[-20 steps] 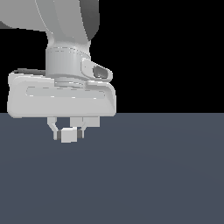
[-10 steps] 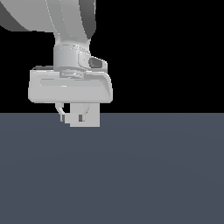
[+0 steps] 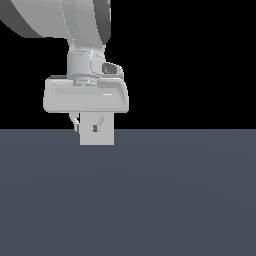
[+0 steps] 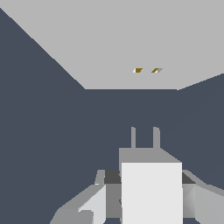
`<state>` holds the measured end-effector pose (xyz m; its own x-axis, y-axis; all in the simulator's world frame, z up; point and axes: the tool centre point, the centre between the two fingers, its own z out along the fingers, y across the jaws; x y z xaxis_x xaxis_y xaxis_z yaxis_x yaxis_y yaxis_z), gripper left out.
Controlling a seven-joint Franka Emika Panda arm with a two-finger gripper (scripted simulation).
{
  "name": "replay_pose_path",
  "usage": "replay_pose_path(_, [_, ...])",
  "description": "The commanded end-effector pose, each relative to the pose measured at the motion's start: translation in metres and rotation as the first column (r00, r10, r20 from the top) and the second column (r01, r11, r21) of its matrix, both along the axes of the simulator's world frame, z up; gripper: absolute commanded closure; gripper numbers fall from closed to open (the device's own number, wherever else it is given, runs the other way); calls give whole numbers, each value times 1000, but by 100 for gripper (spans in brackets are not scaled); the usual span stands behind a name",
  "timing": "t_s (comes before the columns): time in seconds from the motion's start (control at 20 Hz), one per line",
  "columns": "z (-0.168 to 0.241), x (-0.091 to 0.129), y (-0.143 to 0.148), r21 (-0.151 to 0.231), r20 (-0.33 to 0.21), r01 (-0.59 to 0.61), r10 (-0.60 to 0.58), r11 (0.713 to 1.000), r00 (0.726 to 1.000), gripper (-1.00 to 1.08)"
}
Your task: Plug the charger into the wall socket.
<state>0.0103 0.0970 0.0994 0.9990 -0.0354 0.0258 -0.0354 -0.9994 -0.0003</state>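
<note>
Over the last second the end effector (image 3: 95, 129) has shifted toward the exterior view's right, clenched on the small off-white cube-like charger (image 4: 151, 192). Its two prongs now face the slots of the flat light-grey square wall socket (image 4: 131, 39), near but apart, so insertion looks next.

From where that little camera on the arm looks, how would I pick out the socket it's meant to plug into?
Look past the off-white charger held in the gripper, across the dark floor, to the big light-grey plate: that is the wall socket. Its two small brownish slots, side by side, lie ahead of the charger's two prongs. Nothing else there is marked.
</note>
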Motion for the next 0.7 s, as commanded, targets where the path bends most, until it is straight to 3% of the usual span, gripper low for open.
replay_pose_path(0.0, [1, 2, 0, 0, 0, 8, -8, 1000, 1000, 108])
replay_pose_path(0.65, [1, 15, -1, 0, 0, 7, -7, 1000, 1000, 108])
